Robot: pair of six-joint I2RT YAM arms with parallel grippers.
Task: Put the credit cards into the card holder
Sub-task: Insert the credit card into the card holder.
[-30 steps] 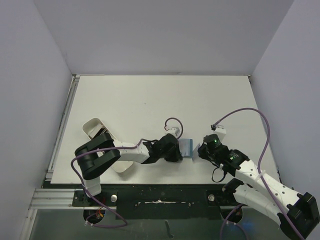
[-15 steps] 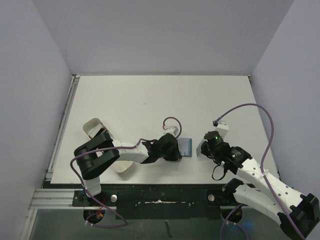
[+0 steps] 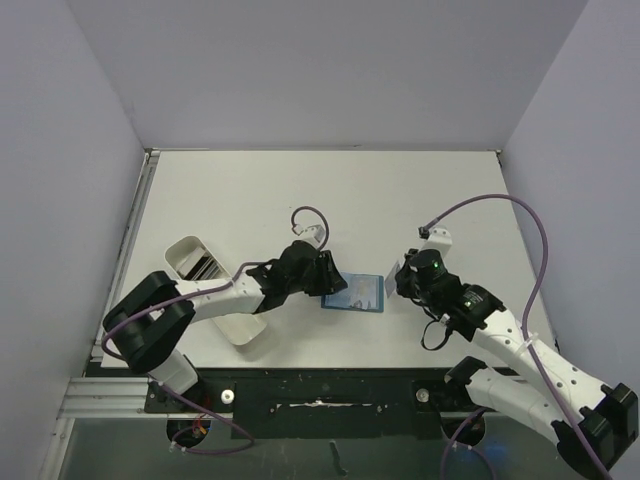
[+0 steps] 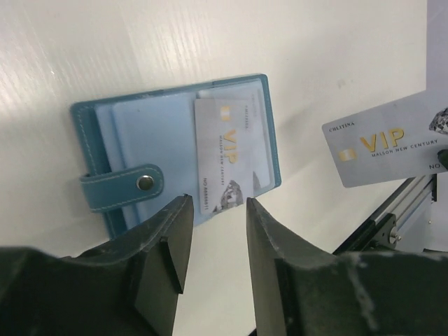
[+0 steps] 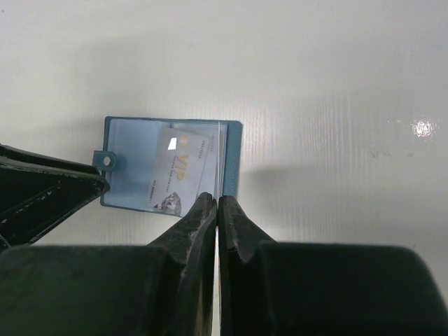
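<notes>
The teal card holder (image 3: 358, 294) lies open and flat on the table, strap tab to the left (image 4: 120, 189). One credit card (image 4: 224, 150) sits partly tucked in its right pocket, also seen in the right wrist view (image 5: 178, 175). My left gripper (image 4: 215, 210) is open and empty, above the holder's left part (image 3: 333, 284). My right gripper (image 5: 218, 201) is shut on a second credit card (image 4: 381, 147), held edge-on above the table just right of the holder (image 3: 397, 268).
A long white oblong tray (image 3: 185, 252) lies at the left beside the left arm. The table's near edge and a metal rail (image 3: 320, 345) run just in front of the holder. Grey walls enclose the table.
My left gripper has drawn back and left off the holder, which now lies opened out in the same place. My right gripper has moved slightly back with its card.
</notes>
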